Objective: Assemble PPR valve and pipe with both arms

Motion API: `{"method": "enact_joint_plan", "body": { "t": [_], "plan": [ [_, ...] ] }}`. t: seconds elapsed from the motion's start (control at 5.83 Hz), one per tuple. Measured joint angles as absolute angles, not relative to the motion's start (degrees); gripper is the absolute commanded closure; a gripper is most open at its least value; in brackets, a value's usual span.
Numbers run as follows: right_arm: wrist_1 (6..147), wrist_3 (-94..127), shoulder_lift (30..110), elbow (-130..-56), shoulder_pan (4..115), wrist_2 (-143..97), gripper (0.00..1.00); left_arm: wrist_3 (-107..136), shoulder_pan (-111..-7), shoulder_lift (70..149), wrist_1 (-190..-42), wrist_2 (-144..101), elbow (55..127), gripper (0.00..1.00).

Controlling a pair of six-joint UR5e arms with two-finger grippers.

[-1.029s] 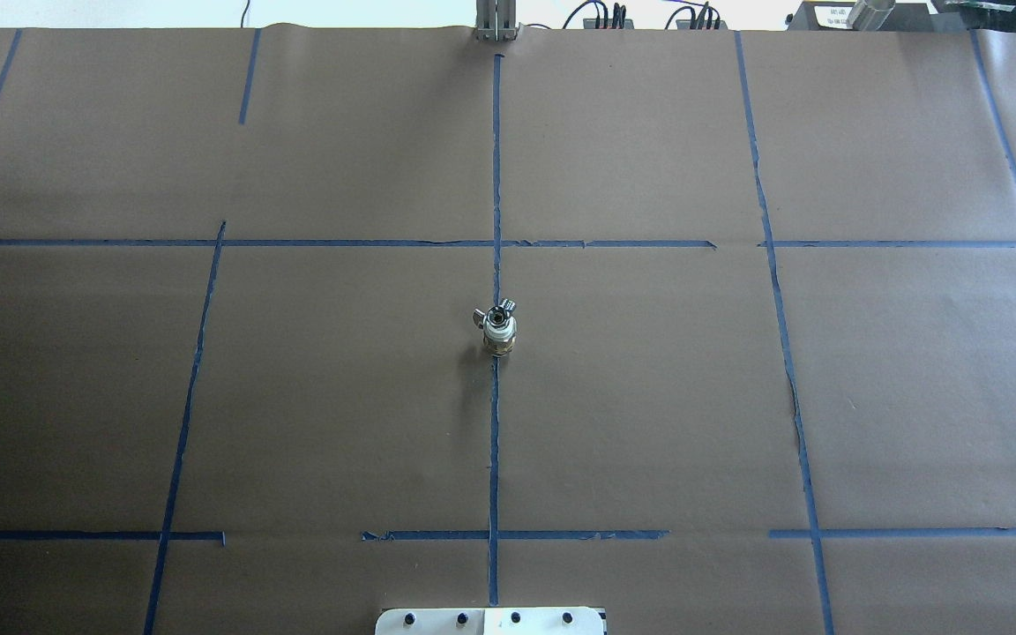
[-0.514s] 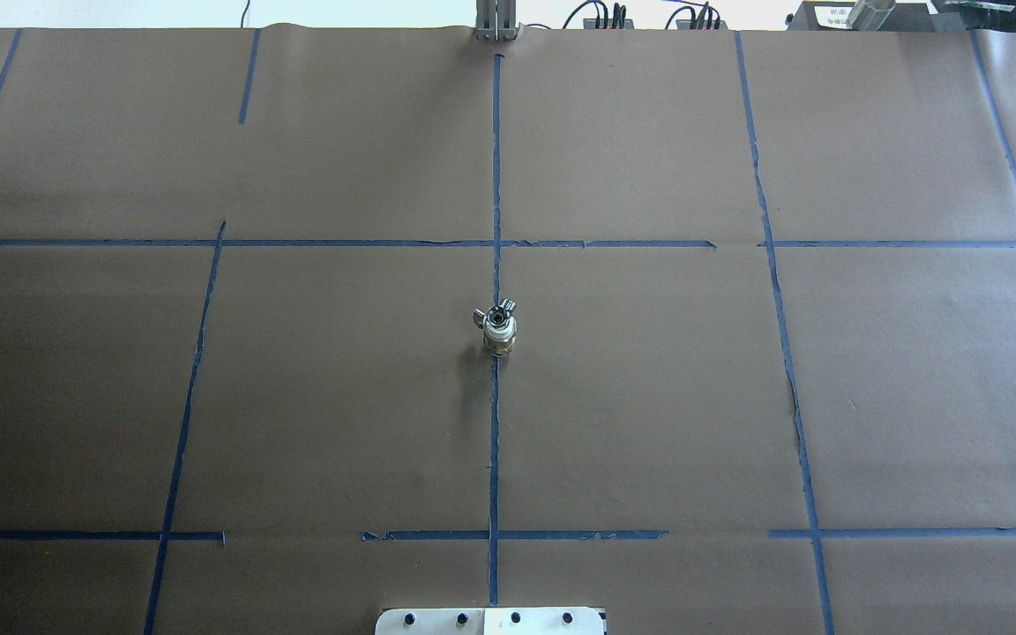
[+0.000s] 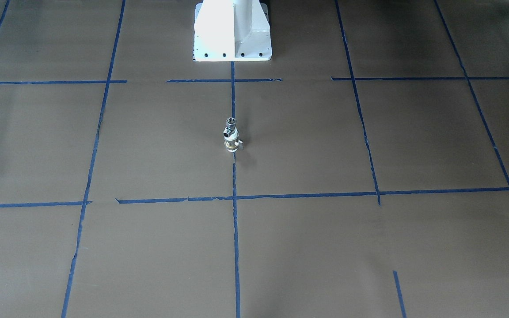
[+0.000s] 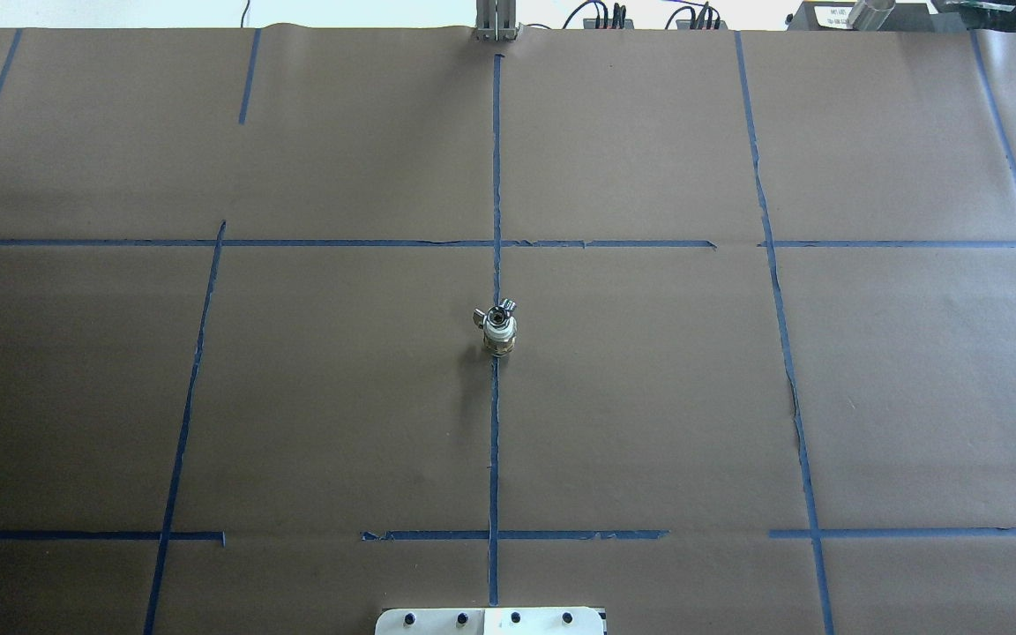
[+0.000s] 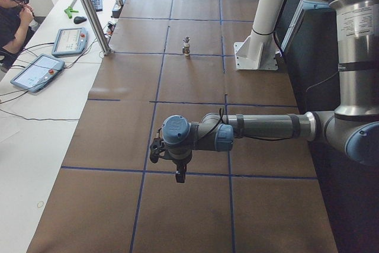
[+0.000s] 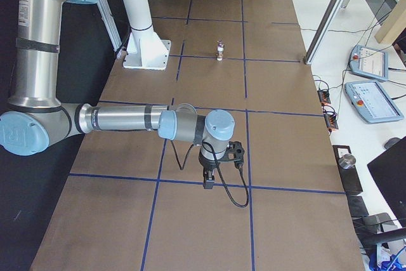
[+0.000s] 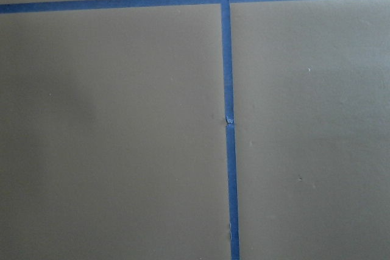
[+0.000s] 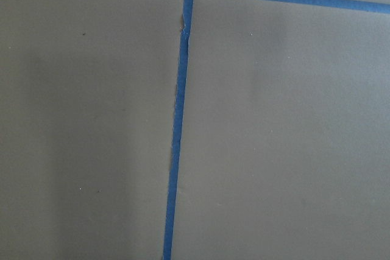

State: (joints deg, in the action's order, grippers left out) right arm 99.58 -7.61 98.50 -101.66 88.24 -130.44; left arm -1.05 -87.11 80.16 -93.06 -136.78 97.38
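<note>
The PPR valve (image 3: 232, 143), white and brass with a tiny side handle, stands upright at the table's centre. The chrome pipe (image 3: 230, 124) sits on top of it, the two joined as one piece. They also show in the overhead view as valve (image 4: 500, 336) and pipe (image 4: 496, 313). No gripper touches them. My left gripper (image 5: 179, 176) hangs over the table far from the piece, and so does my right gripper (image 6: 207, 183). Both show only in side views, so I cannot tell if they are open or shut. Both wrist views show only paper and tape.
Brown paper with blue tape lines (image 4: 496, 441) covers the table. The robot's white base (image 3: 232, 31) stands at the near edge. A metal post (image 5: 89, 10) rises at the far edge. Tablets (image 6: 365, 96) and a seated operator (image 5: 12, 10) are beyond it.
</note>
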Motion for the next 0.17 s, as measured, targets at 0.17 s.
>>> {"method": "enact_joint_plan", "body": {
  "t": [0.17],
  "plan": [
    [99.6, -7.6, 98.5, -101.6, 88.2, -130.5, 0.00, -1.1, -87.1, 80.2, -93.0, -136.8, 97.5, 0.00]
  ]
}}
